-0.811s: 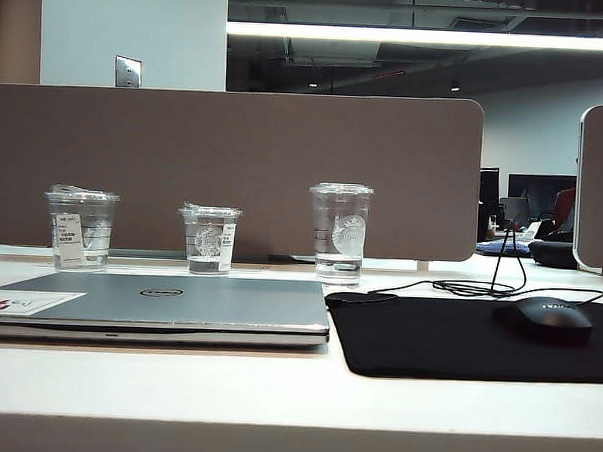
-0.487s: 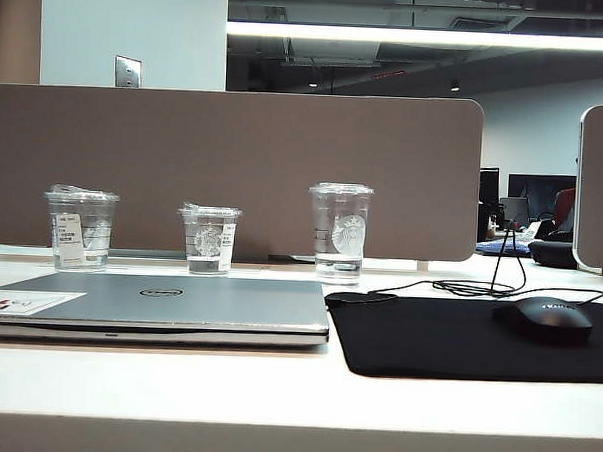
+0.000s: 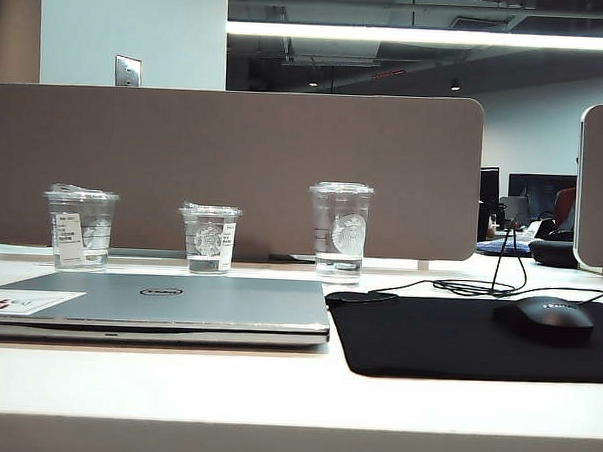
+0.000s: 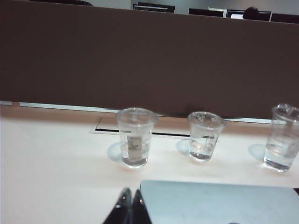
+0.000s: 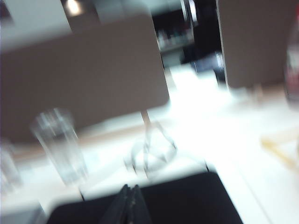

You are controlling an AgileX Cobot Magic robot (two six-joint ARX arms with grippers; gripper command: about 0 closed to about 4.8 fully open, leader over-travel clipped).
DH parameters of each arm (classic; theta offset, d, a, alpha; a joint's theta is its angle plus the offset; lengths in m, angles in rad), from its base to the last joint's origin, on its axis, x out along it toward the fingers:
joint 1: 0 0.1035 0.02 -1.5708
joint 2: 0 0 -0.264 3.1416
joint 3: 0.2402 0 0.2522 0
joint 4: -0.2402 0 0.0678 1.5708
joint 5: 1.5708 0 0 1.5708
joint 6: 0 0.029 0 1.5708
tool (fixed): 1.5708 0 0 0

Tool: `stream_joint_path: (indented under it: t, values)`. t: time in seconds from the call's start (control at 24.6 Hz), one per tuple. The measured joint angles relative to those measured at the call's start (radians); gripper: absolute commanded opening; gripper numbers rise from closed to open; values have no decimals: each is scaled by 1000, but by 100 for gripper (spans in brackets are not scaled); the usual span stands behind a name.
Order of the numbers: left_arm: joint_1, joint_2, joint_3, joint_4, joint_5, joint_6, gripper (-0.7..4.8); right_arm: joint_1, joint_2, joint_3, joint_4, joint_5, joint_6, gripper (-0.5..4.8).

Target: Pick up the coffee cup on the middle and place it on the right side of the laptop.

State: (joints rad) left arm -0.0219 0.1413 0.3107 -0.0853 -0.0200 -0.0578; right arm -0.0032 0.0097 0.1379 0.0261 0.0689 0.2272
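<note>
The coffee cup (image 3: 209, 240) is a short clear lidded cup with a round white logo. It stands in the middle of a row of three cups, behind the closed silver-grey laptop (image 3: 168, 302). Neither gripper shows in the exterior view. In the left wrist view my left gripper (image 4: 131, 192) is shut and empty, low by the laptop's (image 4: 215, 200) near corner, well short of the coffee cup (image 4: 205, 136). In the blurred right wrist view my right gripper (image 5: 129, 187) is shut and empty, over the black mouse pad (image 5: 187, 200).
A short cup with a white paper label (image 3: 80, 228) stands left of the coffee cup and a taller logo cup (image 3: 339, 231) right of it. The mouse pad (image 3: 457, 338) carries a black mouse (image 3: 544, 319) and its coiled cable (image 3: 469, 286). A grey divider panel (image 3: 234, 163) closes the back.
</note>
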Motion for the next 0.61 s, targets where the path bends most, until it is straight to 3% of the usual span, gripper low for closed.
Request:
stream_joint_path:
  t: [0.16, 0.32, 0.61]
  values:
    - [0, 182, 165, 3, 1, 0, -6, 0, 66, 165, -21, -7, -21, -5]
    - [0, 392, 329, 23, 49, 0, -6, 0, 230, 341, -45, -47, -145, -6]
    - [-5, 702, 464, 79, 185, 0, -6, 0, 582, 629, -68, -261, -244, -5]
